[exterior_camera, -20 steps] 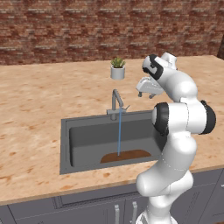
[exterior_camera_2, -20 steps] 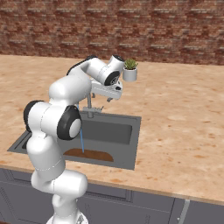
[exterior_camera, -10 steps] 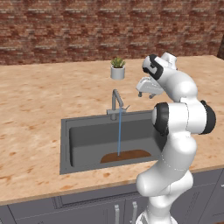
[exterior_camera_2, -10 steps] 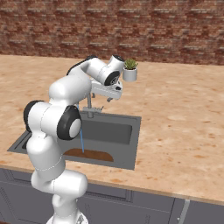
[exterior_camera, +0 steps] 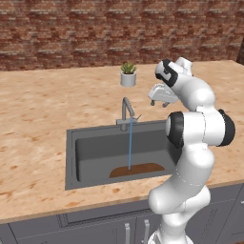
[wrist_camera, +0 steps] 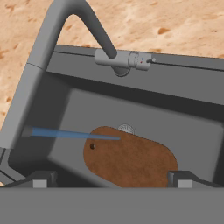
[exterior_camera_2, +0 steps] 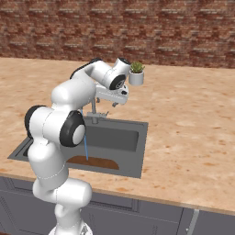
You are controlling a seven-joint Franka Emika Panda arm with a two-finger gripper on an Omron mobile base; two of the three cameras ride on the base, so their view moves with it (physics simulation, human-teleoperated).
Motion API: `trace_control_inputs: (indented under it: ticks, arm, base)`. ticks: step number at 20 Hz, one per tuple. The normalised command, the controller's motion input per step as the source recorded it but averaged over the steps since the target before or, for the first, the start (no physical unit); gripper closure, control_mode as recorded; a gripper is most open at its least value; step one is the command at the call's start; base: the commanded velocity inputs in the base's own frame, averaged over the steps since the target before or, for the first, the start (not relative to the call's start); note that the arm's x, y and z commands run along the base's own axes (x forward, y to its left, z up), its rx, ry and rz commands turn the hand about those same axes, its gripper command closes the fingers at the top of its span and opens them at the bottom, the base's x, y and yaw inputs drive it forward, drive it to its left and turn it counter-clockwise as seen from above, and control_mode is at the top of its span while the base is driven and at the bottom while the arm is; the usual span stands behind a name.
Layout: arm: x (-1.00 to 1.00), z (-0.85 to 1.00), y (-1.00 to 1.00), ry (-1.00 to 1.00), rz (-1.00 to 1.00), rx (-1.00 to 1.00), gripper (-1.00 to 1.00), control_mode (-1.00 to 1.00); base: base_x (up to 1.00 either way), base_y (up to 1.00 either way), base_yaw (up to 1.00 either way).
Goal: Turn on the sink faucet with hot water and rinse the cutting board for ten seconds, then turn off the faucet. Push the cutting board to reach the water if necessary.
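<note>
The sink faucet [exterior_camera: 126,110] [exterior_camera_2: 93,107] stands at the back rim of the sink [exterior_camera: 71,143] [exterior_camera_2: 142,151], and its gooseneck [wrist_camera: 47,43] arches across the hand view. A thin blue stream of water [exterior_camera: 130,147] [exterior_camera_2: 86,149] [wrist_camera: 74,134] falls from the spout onto the reddish-brown cutting board [exterior_camera: 138,169] [exterior_camera_2: 94,161] [wrist_camera: 131,159], which lies flat on the basin floor near the front wall. My gripper [exterior_camera: 159,101] [exterior_camera_2: 118,103] [wrist_camera: 111,180] hovers open above the sink just right of the faucet. It points down toward the basin with nothing between its fingers.
A small potted plant [exterior_camera: 128,75] [exterior_camera_2: 136,73] stands on the counter behind the faucet. A brick wall [exterior_camera: 95,28] closes the back. The drain [wrist_camera: 126,128] shows at the board's far edge. My own arm rises over the sink's near right corner.
</note>
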Motion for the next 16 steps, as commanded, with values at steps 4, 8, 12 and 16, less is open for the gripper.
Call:
trace_control_inputs:
  ticks: [4, 8, 12, 16]
  arm:
    - [0.0, 0.0, 0.0, 0.0, 0.0, 0.0, -1.0, -1.0]
    - [0.0, 0.0, 0.0, 0.0, 0.0, 0.0, -1.0, -1.0]
    - [0.0, 0.0, 0.0, 0.0, 0.0, 0.0, -1.0, -1.0]
    - [0.0, 0.0, 0.0, 0.0, 0.0, 0.0, -1.0, -1.0]
  base:
    - [0.0, 0.0, 0.0]
    - [0.0, 0.0, 0.0]
    - [0.0, 0.0, 0.0]
    - [0.0, 0.0, 0.0]
